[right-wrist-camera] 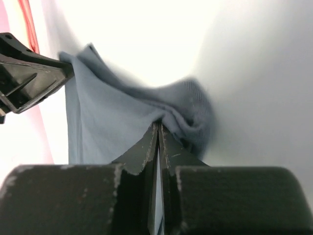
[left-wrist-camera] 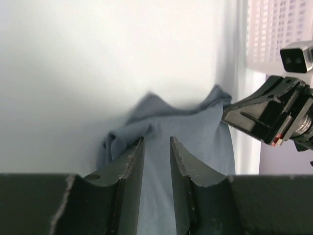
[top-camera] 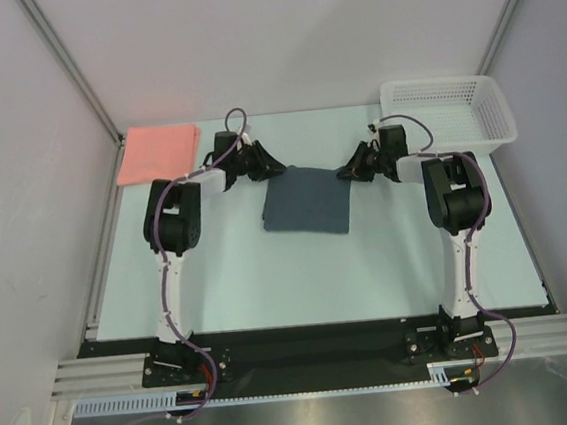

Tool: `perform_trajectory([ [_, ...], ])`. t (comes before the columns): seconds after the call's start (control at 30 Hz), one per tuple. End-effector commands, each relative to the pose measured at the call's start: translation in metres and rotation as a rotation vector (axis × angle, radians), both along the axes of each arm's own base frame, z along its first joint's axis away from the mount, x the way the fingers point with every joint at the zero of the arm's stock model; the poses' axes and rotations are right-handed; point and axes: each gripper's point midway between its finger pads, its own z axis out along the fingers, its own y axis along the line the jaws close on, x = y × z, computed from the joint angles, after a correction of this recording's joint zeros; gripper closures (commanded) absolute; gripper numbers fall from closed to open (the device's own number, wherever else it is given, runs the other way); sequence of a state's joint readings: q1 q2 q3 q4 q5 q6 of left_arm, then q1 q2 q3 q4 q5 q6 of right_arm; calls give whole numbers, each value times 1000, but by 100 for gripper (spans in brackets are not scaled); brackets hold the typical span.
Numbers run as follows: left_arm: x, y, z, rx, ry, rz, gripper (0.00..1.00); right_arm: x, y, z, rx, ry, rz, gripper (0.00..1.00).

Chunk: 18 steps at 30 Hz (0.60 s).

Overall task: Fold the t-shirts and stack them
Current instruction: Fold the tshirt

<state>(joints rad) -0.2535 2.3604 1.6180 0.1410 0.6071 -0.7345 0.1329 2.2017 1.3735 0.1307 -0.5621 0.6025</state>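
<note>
On the table [top-camera: 240,277], grey shirt [top-camera: 306,202] folded to a rough square. The left gripper [top-camera: 275,170] is at its far-left corner and the right gripper [top-camera: 344,173] at its far-right corner. Pink shirt [top-camera: 159,151] lies folded at far left; basket [top-camera: 442,140] at far right.

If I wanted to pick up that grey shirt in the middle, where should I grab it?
Probably its two far corners, one gripper coming in from each side. The grey t-shirt lies as a flat rectangle, so corners bunch and lift most easily; the left gripper is part open at one and the right gripper is shut at the other.
</note>
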Motion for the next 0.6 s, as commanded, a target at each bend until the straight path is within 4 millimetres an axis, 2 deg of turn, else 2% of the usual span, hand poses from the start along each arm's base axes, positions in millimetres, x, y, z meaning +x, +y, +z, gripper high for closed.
perform_trajectory([
  [0.0, 31, 10, 1, -13, -39, 26, 67, 24, -12, -10, -31, -16, -62, 93],
  [0.07, 34, 15, -7, -5, -2, 16, 67, 29, -13, -7, -46, -22, -72, 93],
  [0.1, 43, 15, 4, 2, -37, 6, 67, 28, -18, -9, -70, 2, -90, 92],
  [0.13, 39, 18, -6, 28, 11, 2, 67, 28, -17, -9, -92, 4, -82, 91],
  [0.17, 43, 24, -4, 54, 7, 18, 67, 29, -18, -7, -108, 9, -81, 89],
  [0.2, 49, 28, 5, 77, -24, 16, 67, 26, -19, -4, -144, 44, -84, 81],
  [0.27, 51, 40, 28, 114, -40, 35, 61, 27, -21, 2, -205, 51, -61, 73],
  [0.3, 59, 49, 44, 174, -98, 53, 57, 28, -22, 12, -248, 73, -63, 69],
  [0.37, 53, 63, 85, 253, -135, 72, 50, 28, -24, 25, -310, 68, -39, 57],
  [0.4, 55, 73, 101, 315, -176, 91, 47, 31, -26, 43, -357, 73, -47, 54],
  [0.43, 45, 79, 108, 349, -156, 94, 43, 31, -28, 53, -390, 75, -47, 51],
  [0.47, 37, 85, 146, 359, -209, 113, 41, 32, -31, 64, -428, 67, -42, 45],
  [0.5, 25, 91, 144, 387, -187, 118, 39, 19, -43, 66, -498, 129, -54, 43],
  [0.53, 12, 94, 152, 389, -179, 118, 35, 24, -43, 92, -518, 88, -62, 40],
  [0.57, -6, 95, 184, 375, -219, 126, 34, 9, -49, 97, -558, 127, -51, 35],
])
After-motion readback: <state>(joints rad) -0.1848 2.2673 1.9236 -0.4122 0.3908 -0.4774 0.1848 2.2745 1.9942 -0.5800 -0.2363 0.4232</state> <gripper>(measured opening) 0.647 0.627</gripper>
